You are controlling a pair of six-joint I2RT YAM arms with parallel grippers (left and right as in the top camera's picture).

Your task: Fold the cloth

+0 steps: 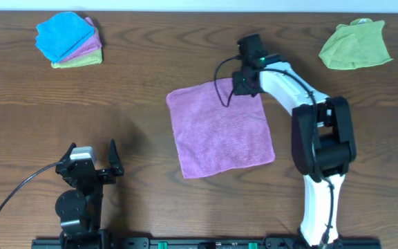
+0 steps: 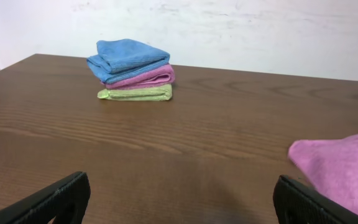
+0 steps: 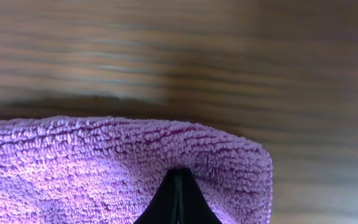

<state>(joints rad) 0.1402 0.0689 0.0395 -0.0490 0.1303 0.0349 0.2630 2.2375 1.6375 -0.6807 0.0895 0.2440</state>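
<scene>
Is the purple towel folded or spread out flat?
Spread out: the cloth lies as one flat square on the table, nothing doubled over.

Free room: the dark brown wooden table (image 1: 150,48) is lying bare between the stack of folded blue, pink and green cloths (image 1: 69,40), far left, and the purple fuzzy square cloth (image 1: 220,131).
Obstacles: the white-and-black right arm (image 1: 285,84) is reaching over that cloth's far right corner; the crumpled lime-green cloth (image 1: 355,45) is sitting far right, well apart.

The cloth (image 1: 220,128) under the black right end effector (image 1: 244,84) is lilac-purple. The tabletop (image 1: 150,69) is dark brown wood grain. Ahead of the black left end effector (image 1: 92,153), a stack (image 1: 69,40) runs blue, pink, green.
</scene>
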